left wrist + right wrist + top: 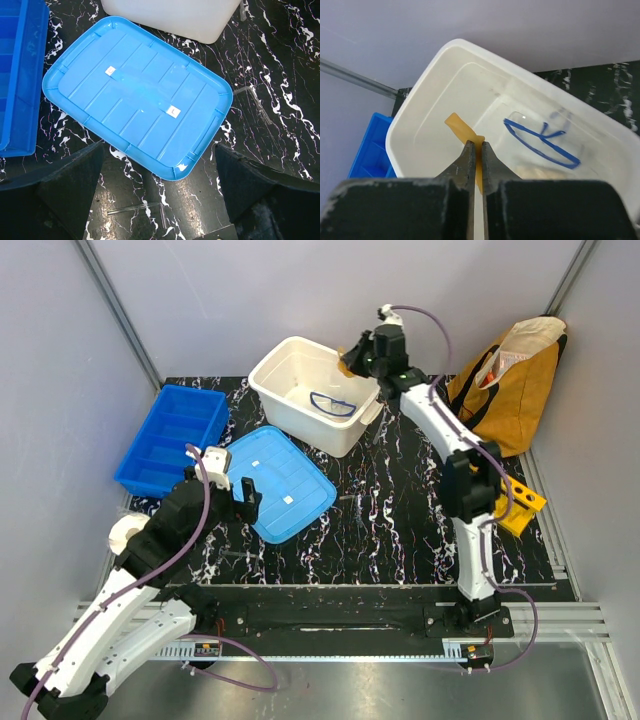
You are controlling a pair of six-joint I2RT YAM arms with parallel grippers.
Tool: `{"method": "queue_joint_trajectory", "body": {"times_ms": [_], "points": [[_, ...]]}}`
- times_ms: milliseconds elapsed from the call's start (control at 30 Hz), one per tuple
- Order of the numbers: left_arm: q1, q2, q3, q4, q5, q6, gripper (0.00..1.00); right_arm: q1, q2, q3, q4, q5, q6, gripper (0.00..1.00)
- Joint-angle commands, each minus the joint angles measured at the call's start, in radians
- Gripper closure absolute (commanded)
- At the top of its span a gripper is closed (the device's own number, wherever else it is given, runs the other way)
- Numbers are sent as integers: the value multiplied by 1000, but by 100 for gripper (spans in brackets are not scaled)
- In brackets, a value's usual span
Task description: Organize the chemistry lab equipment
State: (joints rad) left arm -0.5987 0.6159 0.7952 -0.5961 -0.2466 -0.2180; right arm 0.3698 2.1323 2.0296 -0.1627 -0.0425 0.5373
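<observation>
Right gripper (475,146): clenched on a thin yellow-tan flexible strip (457,124), above the white plastic tub (520,70).
Left gripper (157,155): jaws spread wide, empty, over the flat blue plastic lid (135,95).
Blue-rimmed transparent safety glasses (545,142): lying inside the tub.
Yellow-orange rack (522,505): at the right edge of the black marbled table (400,520).

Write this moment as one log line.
right end effector: shut on yellow strip, over white tub | left end effector: open, near blue lid

Plain pale-grey walls (200,300), joined at the corners by slanting metal struts (120,313), enclose a black surface (400,510) veined with white marbling, under soft, even light, a slotted aluminium rail (330,650) along its near edge.
</observation>
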Motion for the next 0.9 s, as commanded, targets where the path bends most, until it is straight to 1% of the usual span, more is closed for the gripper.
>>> {"method": "queue_joint_trajectory", "body": {"times_ms": [0, 167, 200, 233, 333, 467, 533, 667, 700, 867], "points": [[-4, -22, -2, 45, 10, -6, 4, 73, 148, 216, 19, 36, 10, 92], [-4, -25, -4, 50, 13, -4, 3, 129, 371, 577, -104, 21, -13, 87], [-4, -24, -2, 50, 16, -4, 4, 133, 402, 631, -121, 24, -14, 85], [-4, -21, -2, 51, 18, -3, 4, 138, 420, 659, -127, 26, -19, 81], [-4, -21, -1, 47, 7, -3, 4, 141, 410, 638, -124, 64, -23, 68], [-4, -34, -4, 48, 3, -4, 4, 141, 341, 560, -112, 73, -69, 56], [-4, -33, -5, 48, 10, -4, 4, 139, 308, 541, -145, 73, -95, 50], [-6, -22, -4, 50, 20, 0, 4, 141, 235, 514, -221, 46, -105, 48], [-6, -18, -2, 50, 21, 0, 4, 141, 215, 502, -239, 11, -111, 48], [-6, -21, -1, 50, 13, 2, 4, 143, 65, 399, -340, 24, -184, 46]]}}
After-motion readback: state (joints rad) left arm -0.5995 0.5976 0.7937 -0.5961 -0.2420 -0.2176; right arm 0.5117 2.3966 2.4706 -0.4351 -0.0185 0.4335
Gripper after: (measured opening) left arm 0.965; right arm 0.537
